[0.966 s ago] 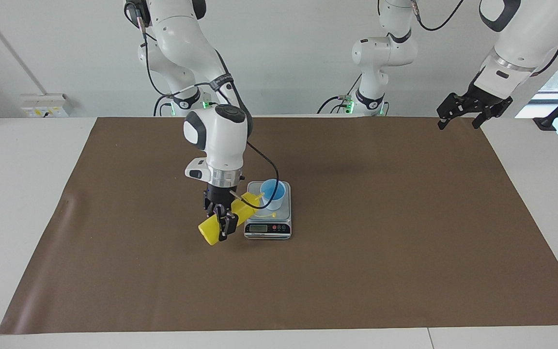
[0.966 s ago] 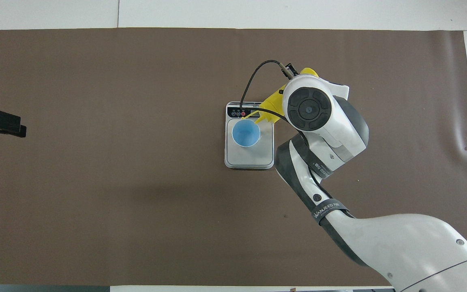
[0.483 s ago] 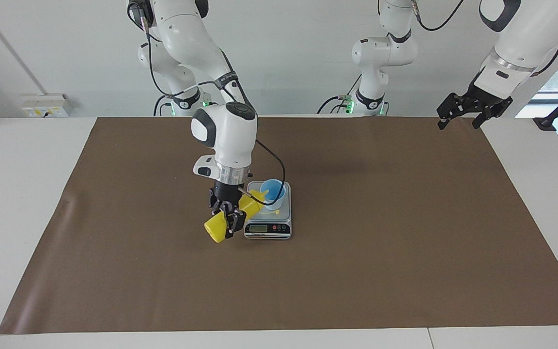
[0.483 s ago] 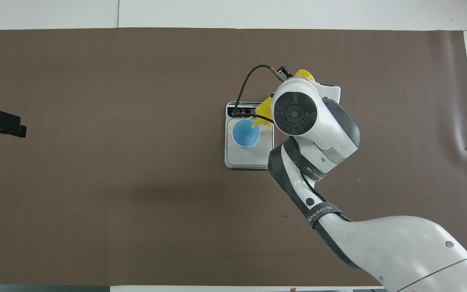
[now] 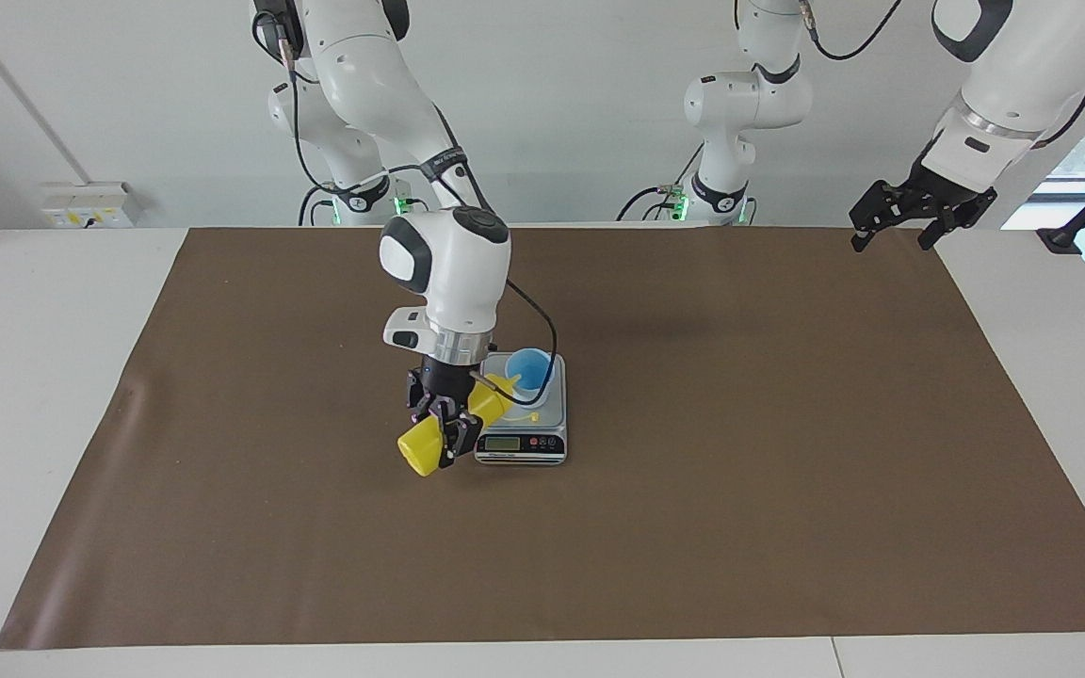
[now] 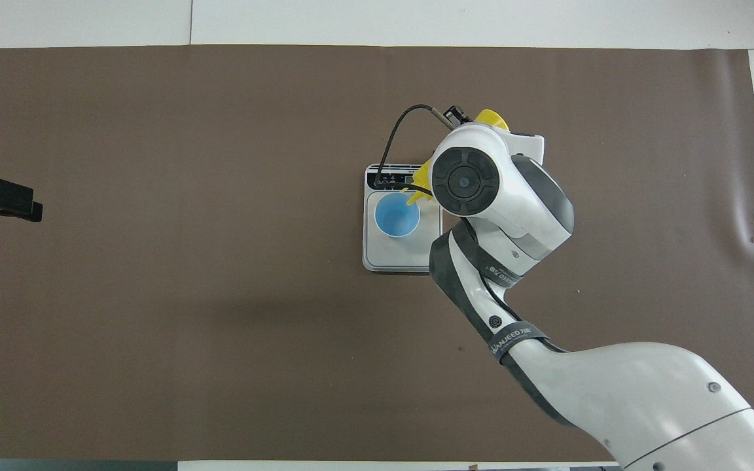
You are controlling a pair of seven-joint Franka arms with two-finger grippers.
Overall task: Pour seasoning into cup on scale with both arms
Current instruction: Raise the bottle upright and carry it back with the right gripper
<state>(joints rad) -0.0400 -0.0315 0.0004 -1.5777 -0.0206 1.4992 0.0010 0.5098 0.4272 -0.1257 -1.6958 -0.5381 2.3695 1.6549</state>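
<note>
On the brown mat (image 5: 693, 490): one scale (image 5: 523, 426), one blue cup (image 5: 530, 368) atop it. Over its edge, right gripper (image 5: 445, 435) pinching one tilted seasoning bottle (image 5: 453, 423), nozzle over cup. Left gripper (image 5: 898, 224) waiting, spread.

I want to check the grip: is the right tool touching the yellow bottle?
Touching. In the facing view the right tool has its fingers closed around the tilted yellow bottle, which hangs in the air beside the scale, carried only by that grip.
</note>
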